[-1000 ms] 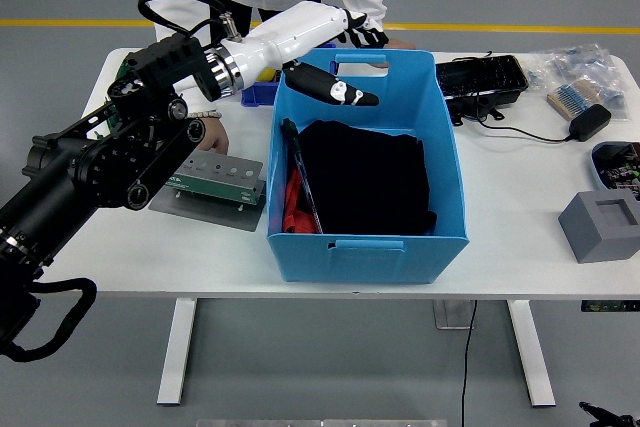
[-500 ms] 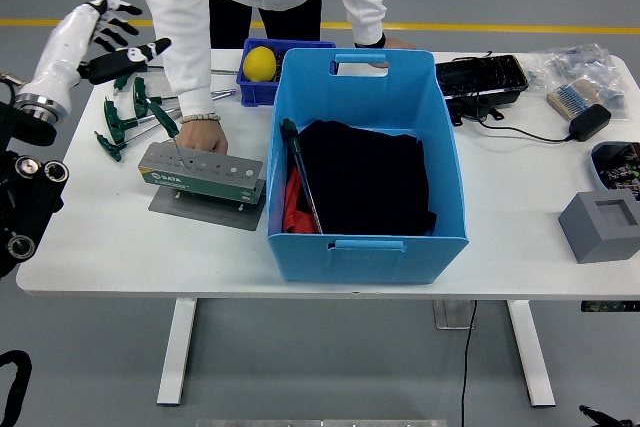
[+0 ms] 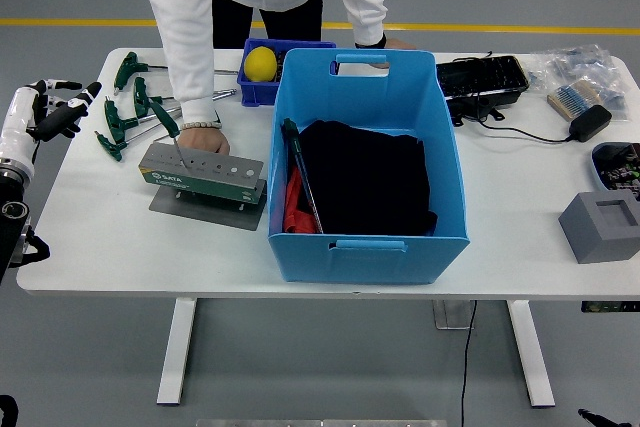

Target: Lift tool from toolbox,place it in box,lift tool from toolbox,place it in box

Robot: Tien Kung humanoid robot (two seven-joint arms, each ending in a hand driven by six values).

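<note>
My left hand [image 3: 60,107] hangs at the table's far left edge, fingers spread, holding nothing. A grey-green tool stand [image 3: 203,174] sits left of the blue box [image 3: 366,242], and one green T-handle wrench [image 3: 166,123] stands upright in it. Several more green-handled wrenches [image 3: 124,115] lie on the table behind the stand. Inside the box, a green-handled tool [image 3: 300,175] lies along the left wall beside a black cloth [image 3: 365,177] and something red. A person's hand [image 3: 205,137] rests on the stand. My right arm is out of view but for the fingertips, at the bottom right corner.
A small blue bin [image 3: 255,90] holding a yellow ball stands behind the stand. Right of the box are a black tray [image 3: 480,82], a brush [image 3: 568,99], a charger [image 3: 588,122] with cable, bagged parts [image 3: 580,59] and a grey block [image 3: 600,227].
My left arm has swung back from above the blue box, out over the left end of the table and down to its edge. The hand is empty throughout.
</note>
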